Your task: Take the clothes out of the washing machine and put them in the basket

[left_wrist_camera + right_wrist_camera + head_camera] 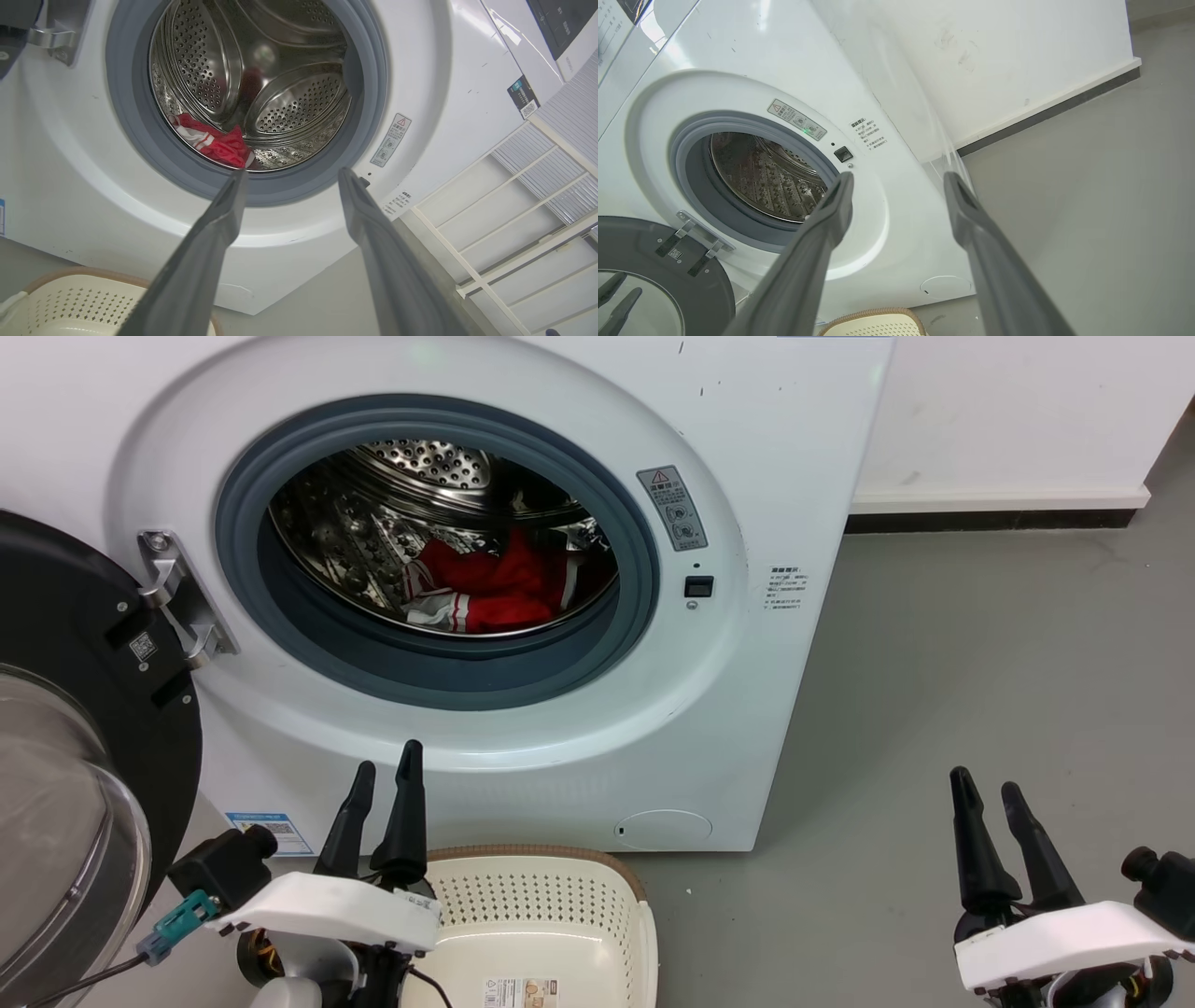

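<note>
Task not started, I'm reckoning: clothes (495, 583) lying low in drum (420, 462) of washing machine (766, 448), door (56, 644) standing open. Below, basket (532, 851) waiting, no clothes in it. Both left gripper (387, 761), right gripper (985, 784) hovering parted, holding nothing.

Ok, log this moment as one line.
door open | jersey in drum | basket on floor before washing machine, no clothes visible inside | left jaws open, holding nothing | right jaws open, holding nothing
</note>
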